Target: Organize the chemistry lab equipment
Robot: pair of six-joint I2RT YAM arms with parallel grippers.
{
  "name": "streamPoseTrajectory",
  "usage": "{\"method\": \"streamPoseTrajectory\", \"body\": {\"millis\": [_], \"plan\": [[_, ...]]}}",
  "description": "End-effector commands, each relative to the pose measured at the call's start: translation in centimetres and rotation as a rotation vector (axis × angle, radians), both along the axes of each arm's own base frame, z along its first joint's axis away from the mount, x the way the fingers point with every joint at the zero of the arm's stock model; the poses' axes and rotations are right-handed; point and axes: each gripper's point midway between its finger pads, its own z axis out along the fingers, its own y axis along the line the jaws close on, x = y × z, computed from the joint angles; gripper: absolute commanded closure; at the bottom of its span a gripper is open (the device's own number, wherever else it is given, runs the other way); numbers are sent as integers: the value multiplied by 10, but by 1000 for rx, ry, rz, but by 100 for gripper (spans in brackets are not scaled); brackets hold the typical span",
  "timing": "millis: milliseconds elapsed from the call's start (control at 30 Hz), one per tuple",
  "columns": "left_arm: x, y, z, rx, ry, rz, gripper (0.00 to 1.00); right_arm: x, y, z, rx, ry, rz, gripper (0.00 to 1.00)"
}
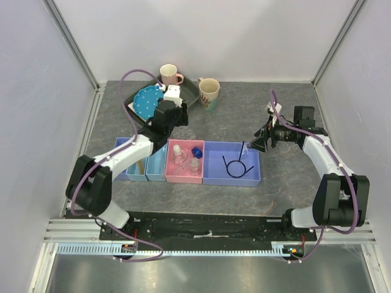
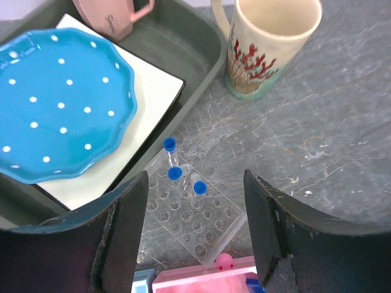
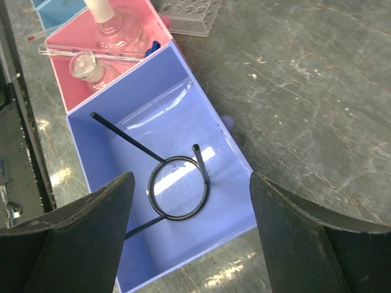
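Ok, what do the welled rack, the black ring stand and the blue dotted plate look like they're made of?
The welled rack: clear plastic, likely; the table shows through it. The black ring stand: thin metal rod, probably, with a matte dark finish. The blue dotted plate: glazed ceramic by its soft sheen, possibly melamine.

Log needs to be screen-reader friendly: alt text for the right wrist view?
The open right gripper hovers over a purple bin holding a black wire ring stand and a clear packet. Beside it, a pink bin holds small glass bottles; a clear welled tray lies beyond on the grey table.
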Motion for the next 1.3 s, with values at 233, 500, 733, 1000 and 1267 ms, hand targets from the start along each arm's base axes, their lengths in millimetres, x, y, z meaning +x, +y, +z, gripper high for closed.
{"method": "streamPoseTrajectory", "body": {"millis": [233,500,733,1000,1267], "plan": [[-88,51,133,-423,-21,-219,6,46,-77,69,-173,-237,-346,2],[-156,97,188,-442,-39,-245,0,63,-156,177,-40,-313,-1025,2],[-193,94,218,-440,-120,-291,0,33,-177,215,-36,-314,-1213,2],[-204,93,209,-451,-108,-290,0,15,-166,227,-30,-357,-1166,2],[-204,97,216,-413,-138,-285,0,10,-162,233,-42,-380,-1131,2]]}}
